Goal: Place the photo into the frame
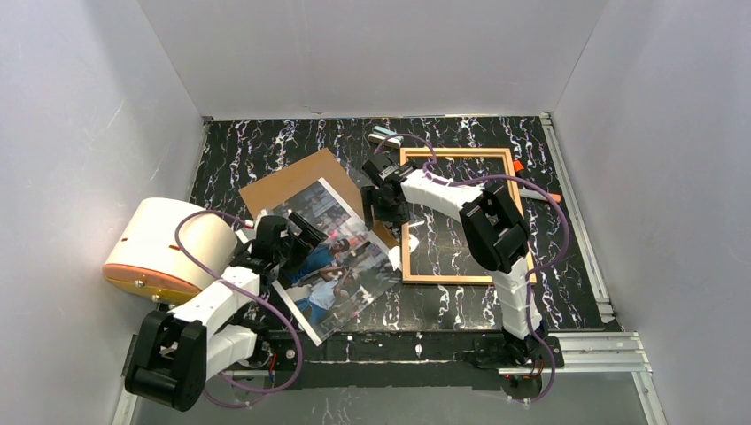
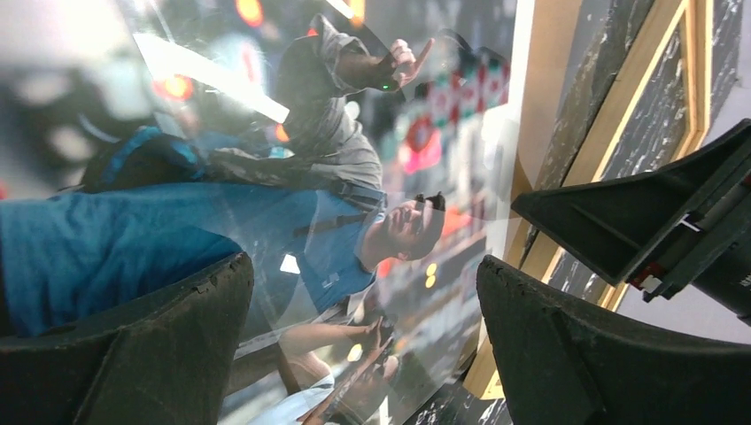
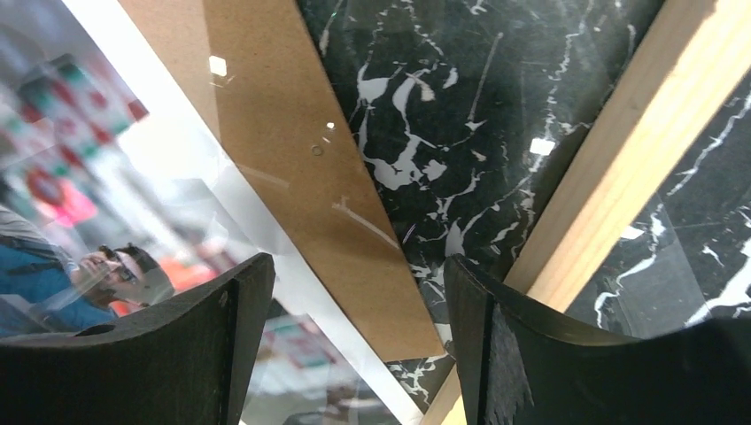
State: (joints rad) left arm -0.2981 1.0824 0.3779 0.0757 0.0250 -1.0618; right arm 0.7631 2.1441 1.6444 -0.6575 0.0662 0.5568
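The photo [image 1: 341, 266], a glossy street print with a white border, lies tilted on the black marble table, its far corner over the brown backing board [image 1: 297, 181]. A clear glossy sheet seems to lie over it. The light-wood frame [image 1: 456, 279] lies flat to the right. My left gripper [image 1: 301, 232] is open just above the photo's left part; the left wrist view shows the print [image 2: 266, 221] between its spread fingers [image 2: 142, 354]. My right gripper [image 1: 383, 208] is open over the board's corner [image 3: 292, 159], the photo's border [image 3: 53, 221] and the frame's left rail [image 3: 611, 177].
A white drum with an orange base [image 1: 164, 248] lies on its side at the left, close to my left arm. Small items lie at the back [image 1: 383, 135] and by the frame's right side [image 1: 518, 166]. Grey walls enclose the table; metal rails [image 1: 584, 239] run along the right and front.
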